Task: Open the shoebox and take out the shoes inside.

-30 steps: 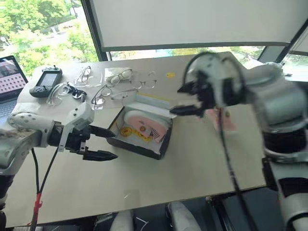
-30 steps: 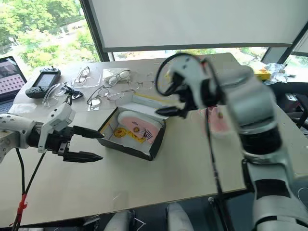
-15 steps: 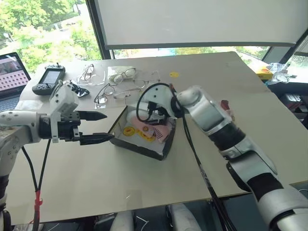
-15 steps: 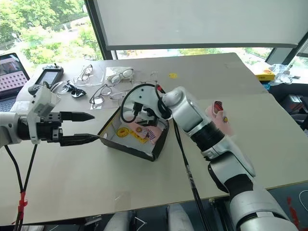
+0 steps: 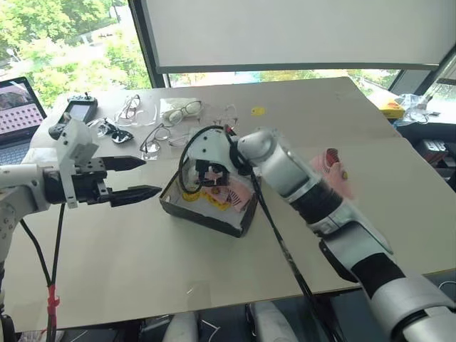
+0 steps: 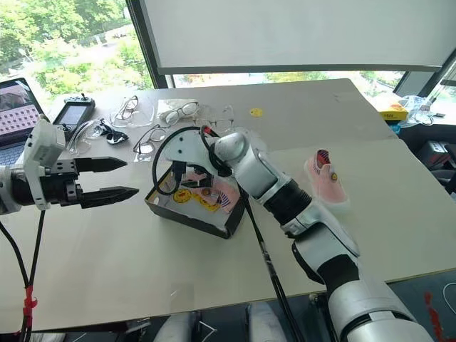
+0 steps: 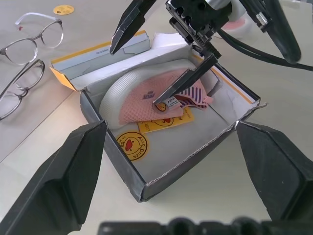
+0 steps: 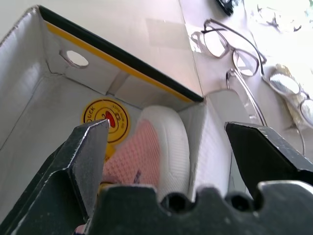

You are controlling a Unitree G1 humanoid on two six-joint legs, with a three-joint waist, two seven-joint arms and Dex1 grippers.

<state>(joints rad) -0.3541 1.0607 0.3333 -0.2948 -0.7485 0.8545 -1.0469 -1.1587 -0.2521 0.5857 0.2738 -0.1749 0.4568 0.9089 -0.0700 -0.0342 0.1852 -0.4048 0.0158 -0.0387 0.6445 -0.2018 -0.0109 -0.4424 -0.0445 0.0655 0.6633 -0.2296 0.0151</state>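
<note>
The shoebox stands open at mid-table, dark outside and pale inside with yellow duck stickers, its lid flap folded back. One pink shoe lies inside it. The other pink shoe lies on the table to the right. My right gripper is open and reaches down into the box, one fingertip at the shoe's top and the other above the back wall. In the right wrist view that shoe sits between its fingers. My left gripper is open and empty, left of the box and apart from it.
Several pairs of glasses lie behind the box at back left, with a handheld controller and a laptop further left. A small yellow sticker lies on the table behind. Yellow items sit at the far right edge.
My right gripper has swung left and down from above the box's right side into the box over the shoe. My left gripper has risen and drawn back from the box's near corner.
</note>
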